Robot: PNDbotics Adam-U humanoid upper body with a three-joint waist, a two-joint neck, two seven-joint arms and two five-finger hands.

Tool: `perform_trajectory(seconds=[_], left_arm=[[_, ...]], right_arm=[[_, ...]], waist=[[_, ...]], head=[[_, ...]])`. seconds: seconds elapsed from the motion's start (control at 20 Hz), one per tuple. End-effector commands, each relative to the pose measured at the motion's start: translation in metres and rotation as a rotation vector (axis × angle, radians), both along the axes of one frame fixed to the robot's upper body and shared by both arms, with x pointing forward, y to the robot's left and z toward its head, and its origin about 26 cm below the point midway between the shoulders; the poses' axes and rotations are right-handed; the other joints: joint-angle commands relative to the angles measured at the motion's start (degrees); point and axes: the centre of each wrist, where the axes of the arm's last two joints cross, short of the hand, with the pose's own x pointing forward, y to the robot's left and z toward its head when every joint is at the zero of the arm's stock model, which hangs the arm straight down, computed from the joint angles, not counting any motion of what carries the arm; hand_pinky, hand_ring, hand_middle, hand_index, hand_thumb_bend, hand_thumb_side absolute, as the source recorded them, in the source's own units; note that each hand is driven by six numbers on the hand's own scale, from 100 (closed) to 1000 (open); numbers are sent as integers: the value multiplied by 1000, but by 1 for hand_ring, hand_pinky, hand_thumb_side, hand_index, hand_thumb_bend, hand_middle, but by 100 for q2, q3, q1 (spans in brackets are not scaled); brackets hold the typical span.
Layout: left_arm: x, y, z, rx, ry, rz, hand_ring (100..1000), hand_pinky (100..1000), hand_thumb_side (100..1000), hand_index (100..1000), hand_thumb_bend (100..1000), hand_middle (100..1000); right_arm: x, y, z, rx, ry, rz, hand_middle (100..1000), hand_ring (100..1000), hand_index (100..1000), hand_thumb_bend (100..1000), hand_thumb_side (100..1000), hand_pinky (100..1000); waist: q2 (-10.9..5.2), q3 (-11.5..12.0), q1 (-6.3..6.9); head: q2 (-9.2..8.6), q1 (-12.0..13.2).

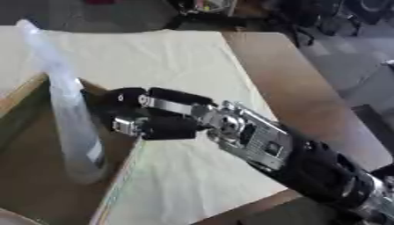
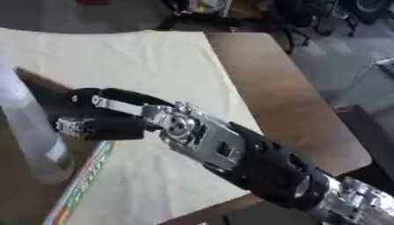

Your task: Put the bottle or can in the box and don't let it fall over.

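A tall clear plastic bottle (image 1: 71, 123) stands upright inside an open cardboard box (image 1: 117, 184) at the left, its base on the box floor. My right hand (image 1: 165, 116) comes in from the lower right and reaches over the box's right wall. Its fingers (image 1: 123, 96) and thumb (image 1: 135, 127) are spread apart, with their tips just right of the bottle's side. They are not wrapped round the bottle, and I cannot tell whether the tips touch it. The bottle's upper part runs to the view's top left. My left hand shows in no view.
A cream cloth (image 1: 169, 57) covers the table right of the box. The bare brown table top (image 1: 308, 96) runs along the right, with its edge close by. Dark chairs and floor lie beyond the far edge.
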Motion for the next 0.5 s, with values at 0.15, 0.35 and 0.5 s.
perform_trajectory(seconds=[0.15,0.35,0.5], left_arm=[[-6,4,15,49,-28,16,1000,1000,567,725,399,1000],[-7,4,15,50,-30,15,1000,1000,566,726,399,1000],[-8,3,13,48,-28,18,1000,1000,567,726,399,1000]], right_arm=[[-2,-15,9,28,-65,-22,1000,1000,977,100,920,1000],[-1,-28,6,76,-80,-38,1000,1000,976,100,829,1000],[-1,-43,3,135,-106,-55,1000,1000,974,100,631,1000]], waist=[[-128,-50,87],[-136,-93,114],[-139,-149,158]], head=[[-98,191],[-190,454],[-361,839]])
